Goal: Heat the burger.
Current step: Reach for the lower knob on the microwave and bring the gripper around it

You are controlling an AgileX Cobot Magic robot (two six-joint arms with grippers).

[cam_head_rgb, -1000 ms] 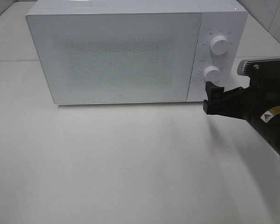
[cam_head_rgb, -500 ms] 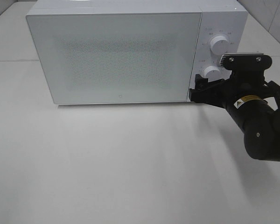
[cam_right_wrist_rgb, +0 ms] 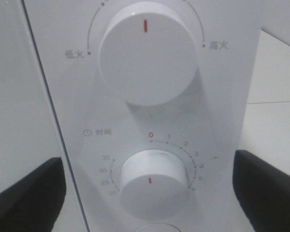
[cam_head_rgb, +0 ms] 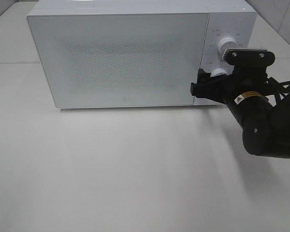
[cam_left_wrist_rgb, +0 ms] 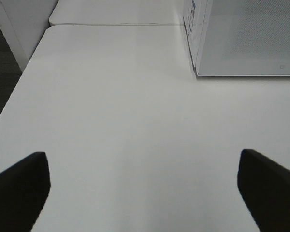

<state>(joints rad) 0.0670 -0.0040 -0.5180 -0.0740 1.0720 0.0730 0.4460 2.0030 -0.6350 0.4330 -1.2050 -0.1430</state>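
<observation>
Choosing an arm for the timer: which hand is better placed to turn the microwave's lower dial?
Right. The right hand is open at the lower dial, framed between its fingers in the wrist view. The left hand hangs over the table, away from the microwave's controls.

The microwave (cam_head_rgb: 116, 58) stands on the table (cam_head_rgb: 111, 169), toward the far edge. On the microwave's front, the door (cam_head_rgb: 121, 63) takes up the left part and the control panel (cam_head_rgb: 232, 29) the right strip. On that panel the upper knob (cam_head_rgb: 225, 44) sits straight above the lower knob (cam_head_rgb: 217, 72). My right gripper (cam_head_rgb: 199, 83) is just in front of the panel, level with the lower knob, one finger to each side of it. My left gripper (cam_left_wrist_rgb: 145, 193) hangs over the table, well apart from the microwave's front left corner.
</observation>
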